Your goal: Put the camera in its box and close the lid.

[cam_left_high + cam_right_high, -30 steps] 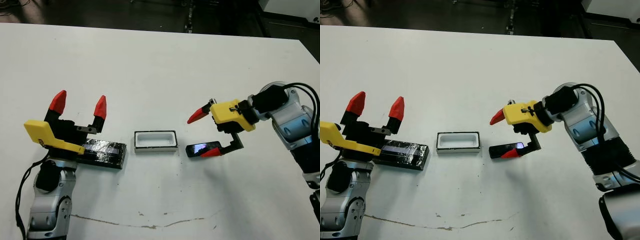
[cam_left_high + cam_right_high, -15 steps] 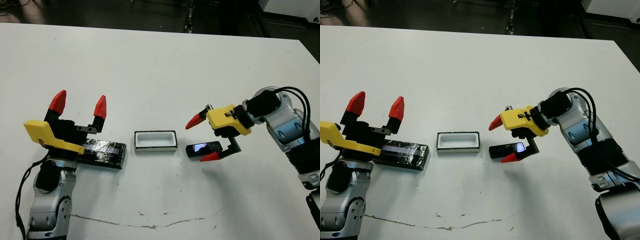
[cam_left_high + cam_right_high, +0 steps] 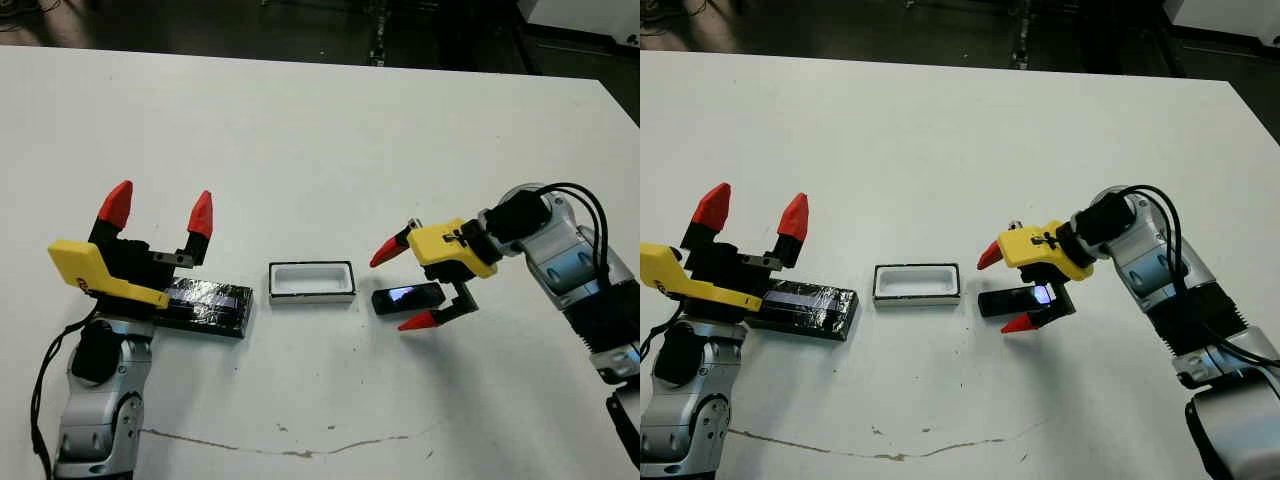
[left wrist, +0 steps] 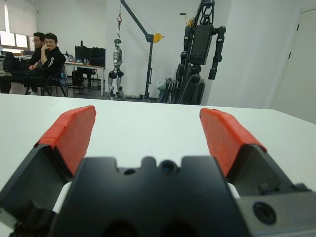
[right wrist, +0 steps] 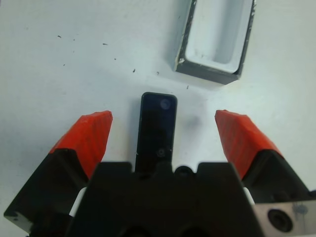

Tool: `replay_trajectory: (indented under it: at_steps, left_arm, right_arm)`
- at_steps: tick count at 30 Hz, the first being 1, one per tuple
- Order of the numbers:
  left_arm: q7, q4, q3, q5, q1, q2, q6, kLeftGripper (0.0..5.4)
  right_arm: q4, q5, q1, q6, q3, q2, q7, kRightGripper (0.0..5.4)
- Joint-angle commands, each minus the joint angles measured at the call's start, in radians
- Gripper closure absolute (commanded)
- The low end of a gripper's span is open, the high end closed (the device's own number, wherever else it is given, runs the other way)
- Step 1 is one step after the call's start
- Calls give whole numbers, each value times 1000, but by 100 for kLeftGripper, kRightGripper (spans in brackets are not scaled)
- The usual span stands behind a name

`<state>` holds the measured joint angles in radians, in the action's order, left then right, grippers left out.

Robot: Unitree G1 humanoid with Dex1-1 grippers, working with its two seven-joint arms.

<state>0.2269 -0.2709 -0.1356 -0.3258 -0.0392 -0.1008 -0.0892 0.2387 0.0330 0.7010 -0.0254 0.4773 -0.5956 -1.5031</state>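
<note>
White desk [image 3: 300, 150] carries everything untouched: right tool [image 3: 403, 284], fingers spread, straddles the camera [image 3: 407, 297]; the empty box [image 3: 311, 281] sits just beyond its tips. Left tool [image 3: 158, 214], also spread, hovers over the lid [image 3: 208, 305]. Nothing done yet.

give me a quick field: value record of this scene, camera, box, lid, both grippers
camera: flat on the table, just right of the box, not gripped
box: open, empty, mid-table
lid: flat on the table, left of the box, partly hidden by the left gripper
right gripper: open, one finger on each side of the camera, not touching it
left gripper: open, fingers pointing up, holding nothing
task state: camera not yet in box, lid off
</note>
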Motion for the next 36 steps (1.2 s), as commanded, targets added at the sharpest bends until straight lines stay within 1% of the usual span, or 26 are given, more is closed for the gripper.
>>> replay_trajectory:
  at_steps: [1, 8, 11, 13, 18, 21, 23, 29, 33, 36]
  left_arm:
    - [2, 6, 1, 8, -10, -3, 3, 0]
    - [10, 11, 0, 0, -11, -3, 2, 0]
    - [5, 5, 1, 6, -15, -3, 6, 0]
    - [4, 4, 1, 9, -17, -4, 5, 0]
    - [7, 3, -1, 3, -18, -4, 5, 0]
    - [6, 3, -2, 5, -18, -4, 3, 0]
    - [8, 6, -2, 4, -16, -4, 0, 0]
    - [5, 3, -1, 3, -17, -2, 4, 0]
    - [6, 5, -3, 0, -16, -2, 5, 0]
    - [7, 5, -2, 2, -15, -4, 4, 0]
  right_arm:
    - [6, -2, -16, -4, -5, -3, 6, 20]
    - [11, -7, -29, 11, -11, 7, 17, 125]
    - [2, -15, -37, -10, -19, 12, 30, 177]
    - [-2, -20, -45, -7, -28, 17, 44, 212]
    - [-20, -21, -58, -29, -37, 19, 72, 296]
    - [-16, -32, -62, -29, -41, 20, 72, 349]
    - [-14, -31, -63, -25, -41, 19, 76, 372]
    - [-30, -12, -59, -16, -29, 7, 81, 372]
    - [-28, -16, -59, -8, -31, 9, 77, 372]
    - [-29, -17, -55, -22, -31, 8, 73, 372]
